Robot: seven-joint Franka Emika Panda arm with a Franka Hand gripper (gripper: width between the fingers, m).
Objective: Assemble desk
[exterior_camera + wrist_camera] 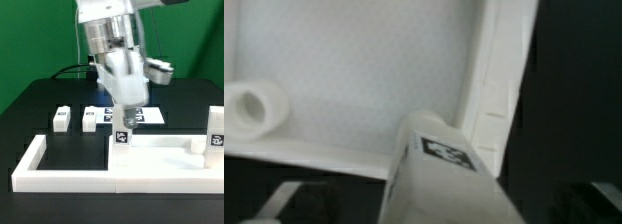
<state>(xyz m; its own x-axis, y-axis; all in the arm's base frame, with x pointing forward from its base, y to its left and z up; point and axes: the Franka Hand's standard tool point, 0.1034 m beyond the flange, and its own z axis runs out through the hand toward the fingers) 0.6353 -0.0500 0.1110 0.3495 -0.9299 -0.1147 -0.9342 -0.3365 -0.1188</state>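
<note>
Exterior view first: the hand [126, 108] hangs right over a leg [122, 136] that stands upright at the corner of the tabletop [165, 152] on the exterior view's left. That leg's long axis runs straight up and down, directly beneath the hand. Another leg [215, 132] stands at the near corner on the exterior view's right. A spare leg [62, 118] and a second spare leg [91, 118] sit on the black bench [40, 100] behind, well apart from the hand. The white rail [60, 178] wraps the front. A grey fingertip shows below the hand here, beside the leg's top.

Over to the wrist view: the leg [441, 165] rises toward the lens, tag showing, between the fingers [281, 200]. Dark gaps show either side, so the hand looks wide open and grips nothing. Beyond lies the tabletop [349, 70], its round hole [246, 108] cut off at the edge. The leg's foot is hidden, so I cannot tell whether it is seated.
</note>
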